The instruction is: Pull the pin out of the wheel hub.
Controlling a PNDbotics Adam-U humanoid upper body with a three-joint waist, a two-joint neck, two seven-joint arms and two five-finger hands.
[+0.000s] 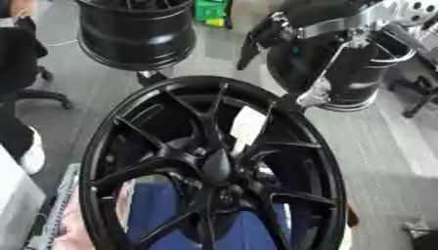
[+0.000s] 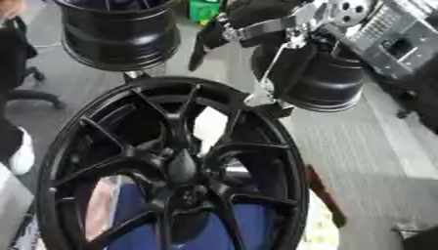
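My right arm (image 1: 342, 29) comes in from the upper right, black with silver brackets, and ends somewhere around the top right of the rim. The right hand (image 1: 310, 99) is down by that upper edge, but it's mostly a silvery blur against black, so I honestly can't tell if the fingers are clenched, relaxed or holding anything. My left hand doesn't show in either eye.

Right below the hand is the wheel (image 1: 214, 166), a big black multi-spoke rim lying face up and filling most of the view. Its hub (image 1: 218, 168) sits in the middle where the spokes meet, well below the hand. There's a dark pointed shape on the hub, but I can't make out a pin there for sure.

Around it: another black rim (image 1: 137, 31) stands behind at upper left, and a third (image 2: 329, 80) sits behind my arm at upper right. Something green (image 1: 211, 10) is at the top edge. Blue fabric (image 1: 163, 210) shows through the lower spokes. The floor (image 1: 385, 146) is grey, and an office chair base (image 1: 38, 95) is over on the left.
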